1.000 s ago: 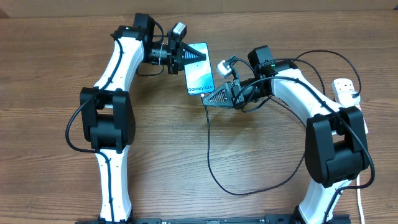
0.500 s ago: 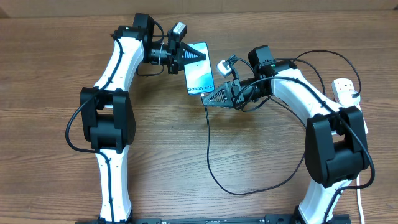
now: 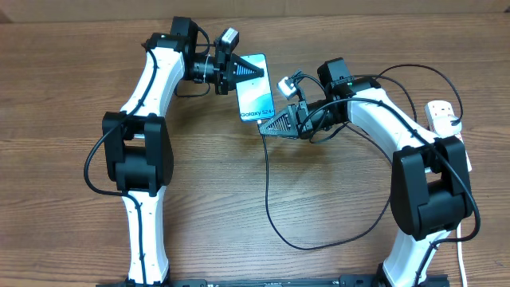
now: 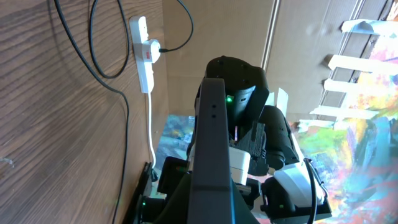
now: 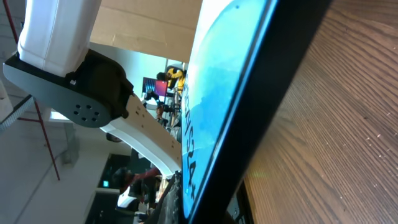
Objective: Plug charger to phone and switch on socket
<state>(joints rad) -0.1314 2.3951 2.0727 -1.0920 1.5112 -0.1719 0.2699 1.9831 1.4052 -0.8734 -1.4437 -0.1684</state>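
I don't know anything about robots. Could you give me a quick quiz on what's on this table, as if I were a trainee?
1. Multiple choice: what text shows on the phone screen? A) Galaxy S24 B) iPhone C) Pixel
2. True or false: the white power strip lies on the robot's left side.
3. One word: which gripper, left or right, sits at the phone's end where the black cable comes up to it?

Key: 1. A. 2. False: it lies on the robot's right side. 3. Right: the right gripper.
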